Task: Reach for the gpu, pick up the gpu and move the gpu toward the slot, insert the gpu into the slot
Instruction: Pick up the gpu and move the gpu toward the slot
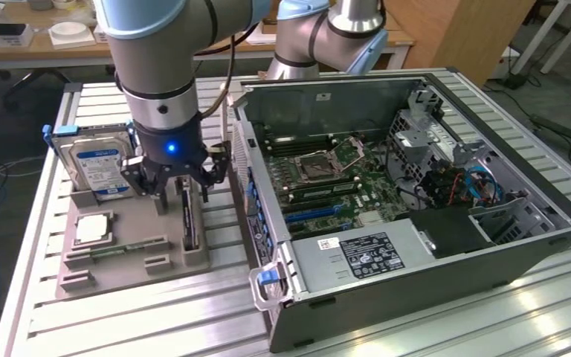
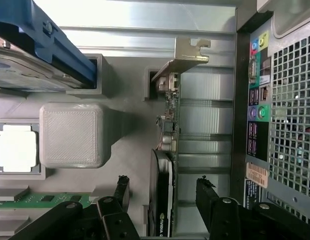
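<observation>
We are holding our pincer (image 2: 163, 181) released and empty, jaws straddling the gpu (image 2: 161, 210), which is standing on edge in the grey holder (image 2: 125, 131) beside the computer case (image 2: 290, 100). We are judging it light, stiff and fragile, best clamped across its flat faces.

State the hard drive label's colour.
The hard drive label is blue, clearest in the exterior view.
</observation>
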Controlling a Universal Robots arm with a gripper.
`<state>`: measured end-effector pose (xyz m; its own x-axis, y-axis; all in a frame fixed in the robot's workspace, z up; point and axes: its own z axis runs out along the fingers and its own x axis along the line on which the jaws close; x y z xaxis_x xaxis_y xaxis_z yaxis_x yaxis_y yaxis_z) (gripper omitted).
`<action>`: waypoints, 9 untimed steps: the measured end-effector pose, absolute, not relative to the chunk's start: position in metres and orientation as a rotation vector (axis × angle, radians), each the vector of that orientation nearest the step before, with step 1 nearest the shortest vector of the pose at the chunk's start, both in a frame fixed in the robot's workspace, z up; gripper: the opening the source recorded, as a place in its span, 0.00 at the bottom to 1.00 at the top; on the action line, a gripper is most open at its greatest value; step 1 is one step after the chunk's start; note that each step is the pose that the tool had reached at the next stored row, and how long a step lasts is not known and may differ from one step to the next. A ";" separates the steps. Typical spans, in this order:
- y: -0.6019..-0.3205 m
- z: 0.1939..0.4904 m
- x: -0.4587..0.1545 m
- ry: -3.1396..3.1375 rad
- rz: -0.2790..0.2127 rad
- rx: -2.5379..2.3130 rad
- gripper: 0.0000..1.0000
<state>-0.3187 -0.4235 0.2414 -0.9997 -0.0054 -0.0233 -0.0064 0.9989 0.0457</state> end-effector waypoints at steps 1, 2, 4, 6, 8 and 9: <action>-0.423 0.240 -0.319 3.118 0.071 -0.009 0.65; -0.424 0.239 -0.319 3.118 0.071 -0.009 0.65; -0.424 0.237 -0.319 3.118 0.071 -0.009 0.65; -0.424 0.234 -0.319 3.118 0.071 -0.009 0.65; -0.424 0.232 -0.319 3.118 0.071 -0.009 0.65; -0.424 0.230 -0.319 3.118 0.071 -0.009 0.65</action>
<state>-0.3187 -0.4235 0.2300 -0.9997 -0.0054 -0.0234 -0.0064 0.9989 0.0457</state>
